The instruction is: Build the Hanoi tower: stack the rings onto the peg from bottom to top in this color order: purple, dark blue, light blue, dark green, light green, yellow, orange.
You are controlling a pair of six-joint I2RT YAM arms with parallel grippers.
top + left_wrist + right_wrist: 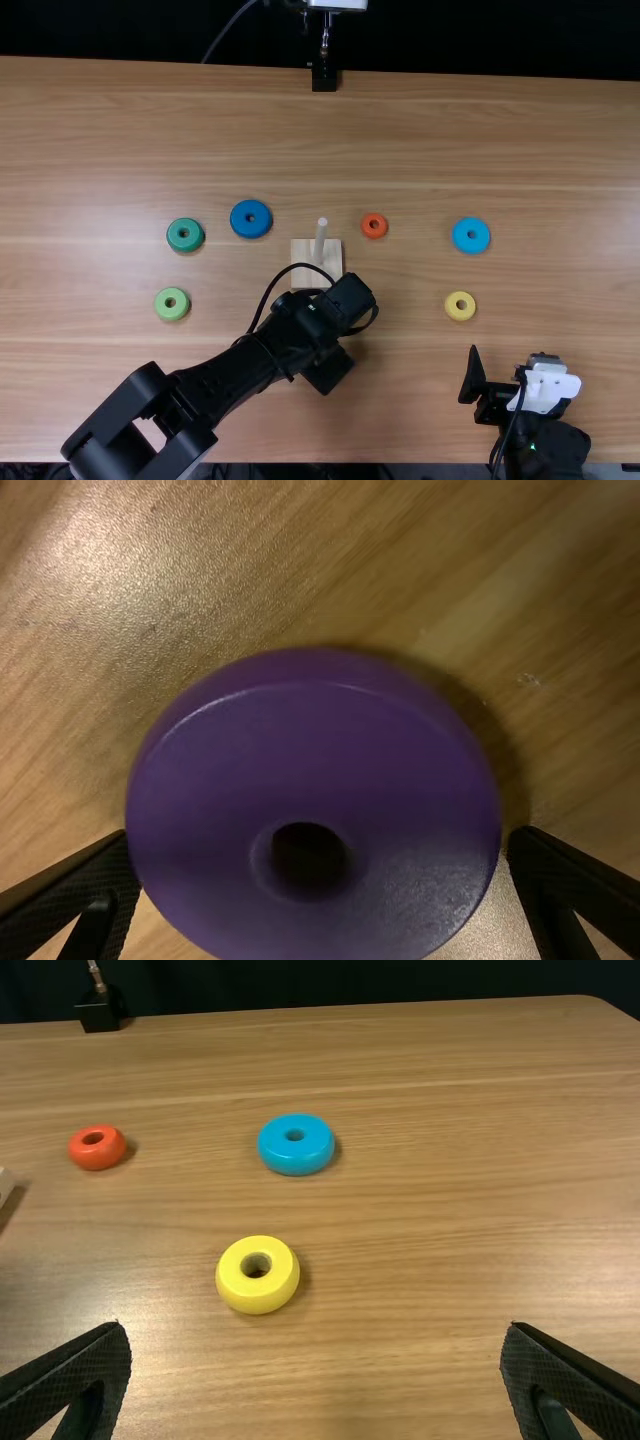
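In the top view my left gripper [328, 371] is low over the table in front of the peg [320, 242]; the arm hides the purple ring there. The left wrist view has the purple ring [310, 730] flat on the wood between the open fingers of my left gripper [318, 842]. Dark green [185, 235], light green [172, 304] and dark blue [251, 218] rings lie left of the bare peg. Orange [374, 225], light blue [471, 235] and yellow [460, 306] rings lie right. My right gripper [509, 362], open and holding nothing, also appears in its wrist view [314, 1325].
The peg's square wooden base [302, 263] stands mid-table, partly behind the left arm. At the table's [480, 130] far edge is a black clamp [324, 78] with a metal stand. The left arm spans the near left part of the tabletop.
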